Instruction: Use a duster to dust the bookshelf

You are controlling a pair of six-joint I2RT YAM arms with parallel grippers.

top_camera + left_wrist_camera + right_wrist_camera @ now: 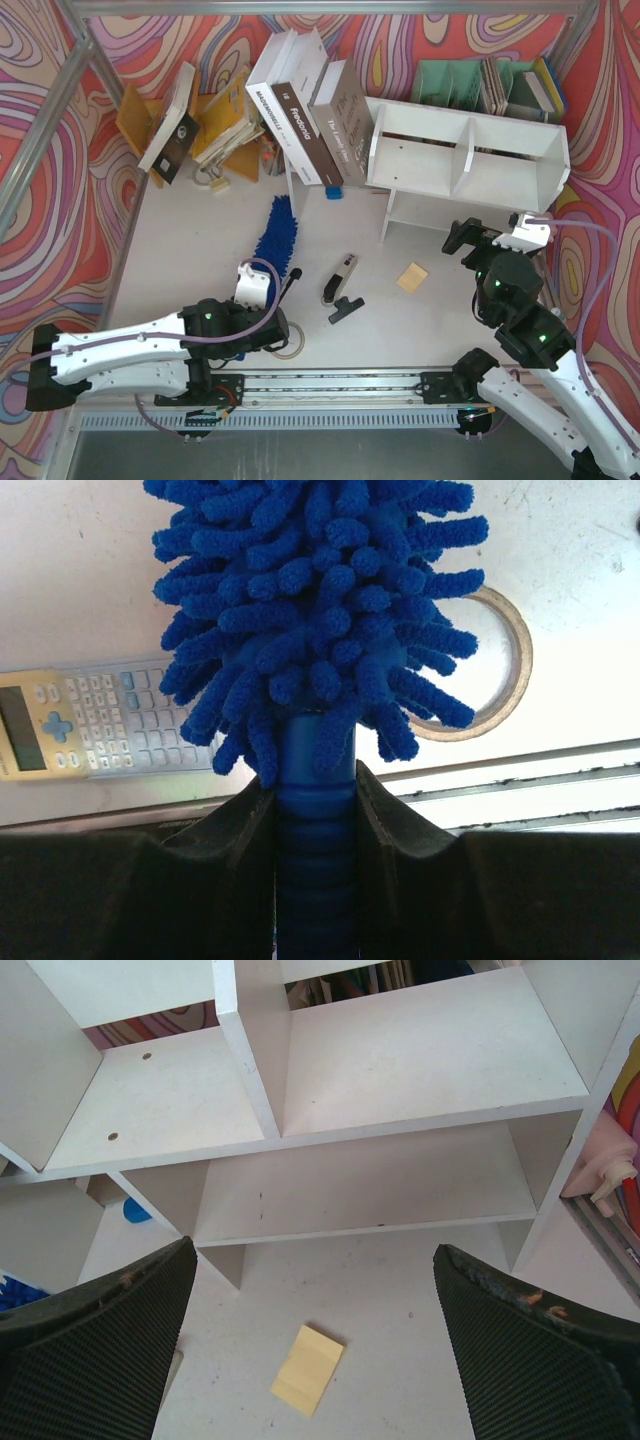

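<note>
The blue fluffy duster (315, 610) sits in my left gripper (315, 780), whose fingers are shut on its ribbed blue handle (315, 870) just below the shaggy head. In the top view the duster's head (278, 232) lies beyond my left gripper (263, 272), left of the bookshelf. The white two-tier bookshelf (470, 160) stands at the back right and its tiers hold nothing visible. It fills the upper part of the right wrist view (400, 1050). My right gripper (470, 238) is open and empty in front of the lower tier, its fingers wide apart (312, 1250).
A yellow sticky-note pad (412, 276) lies before the shelf, also in the right wrist view (307, 1370). A black-and-silver tool (340, 278) and a tape roll (290, 347) lie mid-table. A calculator (90, 725) lies near the front rail. Leaning books (310, 110) and a green organiser (450, 85) stand behind.
</note>
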